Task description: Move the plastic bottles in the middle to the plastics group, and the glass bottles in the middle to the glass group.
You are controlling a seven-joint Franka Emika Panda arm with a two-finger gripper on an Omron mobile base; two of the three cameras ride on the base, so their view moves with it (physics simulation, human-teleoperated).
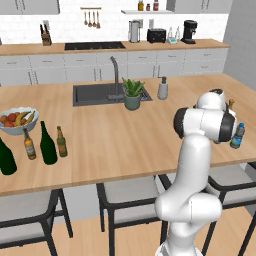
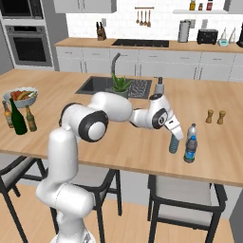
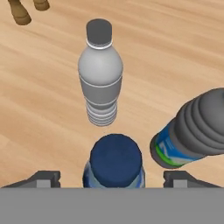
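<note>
The slim blue plastic bottle point(image 3: 114, 164) stands right under my tool point(image 3: 113, 178), its dark blue cap between the two fingertips point(image 3: 43, 179), which sit well clear of it on either side: the tool is open and grips nothing. From the right base view that bottle point(image 2: 174, 144) is upright on the surface point(image 2: 133, 142), just beside the plastics group. Next to it in the hand view is the blue bottle with the grey top point(image 3: 192, 131), carrying a blue, white and green label whose writing I cannot read, and a little beyond it the clear greyish bottle point(image 3: 100, 72), with no label that I can make out. In the right base view the two point(image 2: 191, 143) stand touching or nearly so, near the front edge.

Farther along are two brown pepper mills point(image 2: 215, 116), well apart from the bottles. Nothing stands between the tool and the group.

Far to the other end, in the left base view, I see the tall green wine bottle point(image 1: 47, 144) with an amber beer bottle point(image 1: 61, 142) just beside it and another brown beer bottle point(image 1: 29, 144) with a pale label, too small to read. A wide dark green bottle point(image 1: 6, 157) is at the frame edge, and a fruit bowl point(image 1: 18, 120) sits behind them. Beyond are the sink point(image 1: 95, 94), a potted plant point(image 1: 132, 94) and a soap dispenser point(image 1: 162, 88).
</note>
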